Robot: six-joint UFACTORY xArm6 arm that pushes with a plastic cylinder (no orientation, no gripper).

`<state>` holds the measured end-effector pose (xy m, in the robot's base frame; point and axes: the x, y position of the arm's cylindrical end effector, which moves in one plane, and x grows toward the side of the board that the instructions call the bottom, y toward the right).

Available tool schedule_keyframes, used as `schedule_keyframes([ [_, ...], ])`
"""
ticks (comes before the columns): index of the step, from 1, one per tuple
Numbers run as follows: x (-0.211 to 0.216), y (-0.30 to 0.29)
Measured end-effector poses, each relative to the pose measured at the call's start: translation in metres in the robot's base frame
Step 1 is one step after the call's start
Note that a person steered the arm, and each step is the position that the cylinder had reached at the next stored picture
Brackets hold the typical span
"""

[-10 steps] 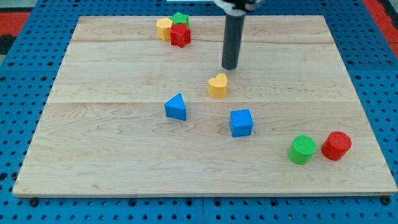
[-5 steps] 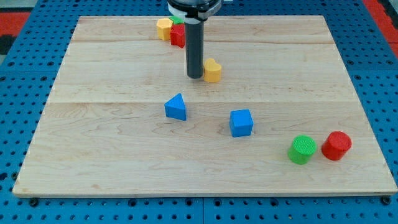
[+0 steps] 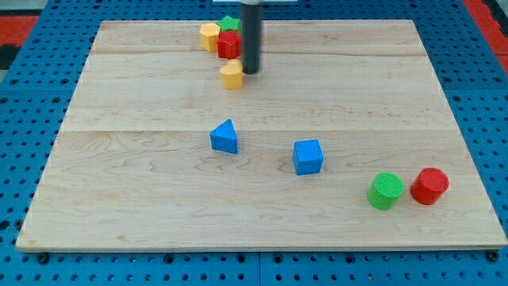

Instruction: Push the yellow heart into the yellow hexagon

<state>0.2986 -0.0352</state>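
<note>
The yellow heart [image 3: 232, 76] lies on the wooden board near the view's top, just below the red star [image 3: 229, 45]. The yellow hexagon [image 3: 209, 36] sits at the top edge, touching the red star on its left. A green block [image 3: 230, 23] sits behind the red star. My tip [image 3: 251, 71] stands right beside the heart, on its right, touching or nearly touching it. The rod partly hides the right side of the red star and green block.
A blue triangle [image 3: 225, 137] and a blue cube [image 3: 307, 156] lie mid-board. A green cylinder [image 3: 386, 191] and a red cylinder [image 3: 429, 186] stand at the lower right. The board [image 3: 119, 183] rests on a blue pegboard.
The yellow heart has moved up and to the left, from mid-board to just below the red star. My tip swung round it and now stands on its right.
</note>
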Motion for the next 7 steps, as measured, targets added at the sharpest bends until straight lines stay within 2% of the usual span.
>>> schedule_keyframes([
  [1, -0.008, -0.025],
  [3, 0.076, 0.069],
  [4, 0.075, 0.044],
  [5, 0.042, -0.001],
  [6, 0.031, -0.033],
  [7, 0.050, -0.049],
])
